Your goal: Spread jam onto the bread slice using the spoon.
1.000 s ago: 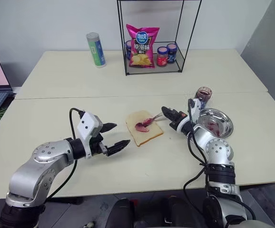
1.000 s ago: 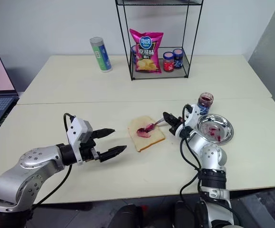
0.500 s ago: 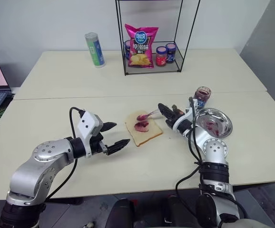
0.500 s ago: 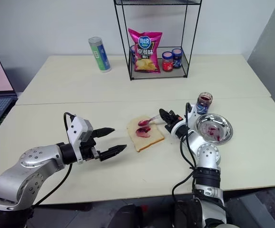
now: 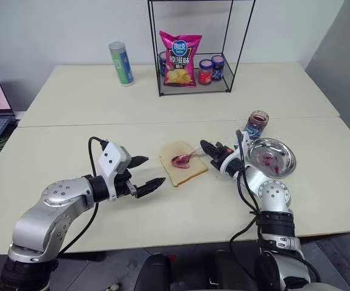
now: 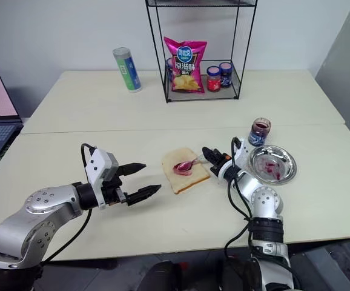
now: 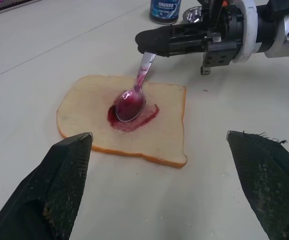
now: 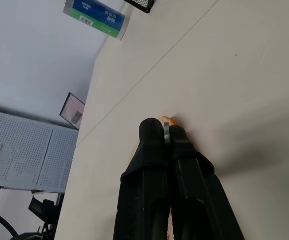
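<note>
Tabletop (image 5: pixel 72 127) — jam (image 5: pixel 257 122) in glass jar

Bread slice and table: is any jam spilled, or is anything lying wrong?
Nothing stands out. The jam sits only mid-slice on the bread slice, under the spoon bowl. Red smears also mark the steel plate, none on the table.

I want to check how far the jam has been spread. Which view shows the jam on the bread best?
The left wrist view: the jam is close, a red smear around the spoon bowl on the bread slice. Both eye views show it as a small distant patch. The right wrist view shows no jam.
</note>
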